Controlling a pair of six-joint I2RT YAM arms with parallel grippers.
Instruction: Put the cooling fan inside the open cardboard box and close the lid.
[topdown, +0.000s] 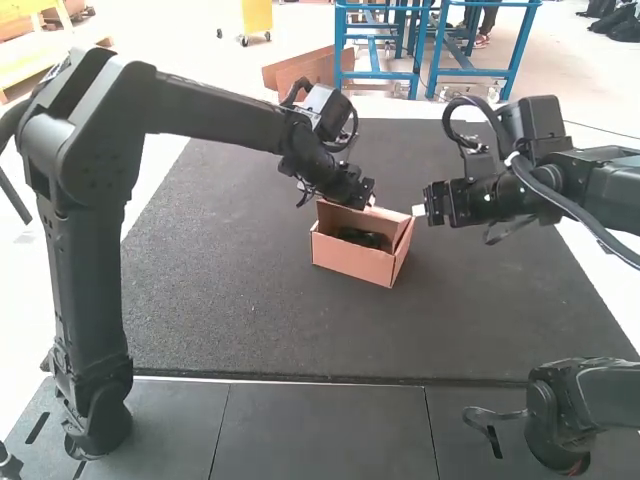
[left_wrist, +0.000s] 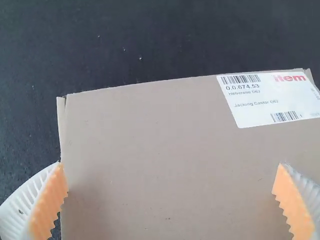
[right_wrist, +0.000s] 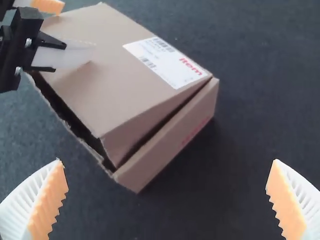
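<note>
The cardboard box (topdown: 352, 258) sits mid-mat, and a dark cooling fan (topdown: 362, 238) lies inside it. Its lid (right_wrist: 115, 95) carries a white label (right_wrist: 162, 55) and slants down over the opening, partly lowered, with a gap along the front. My left gripper (topdown: 358, 192) is at the lid's front edge, open, and one white finger (right_wrist: 65, 50) lies flat on the lid. In the left wrist view the lid (left_wrist: 165, 160) lies between the orange pads (left_wrist: 47, 205). My right gripper (topdown: 420, 208) hovers open just right of the box and holds nothing.
A black mat (topdown: 220, 260) covers the table, with bare mat all around the box. Grey table panels (topdown: 320, 430) lie along the near edge. The left arm's base (topdown: 90, 400) stands at the near left.
</note>
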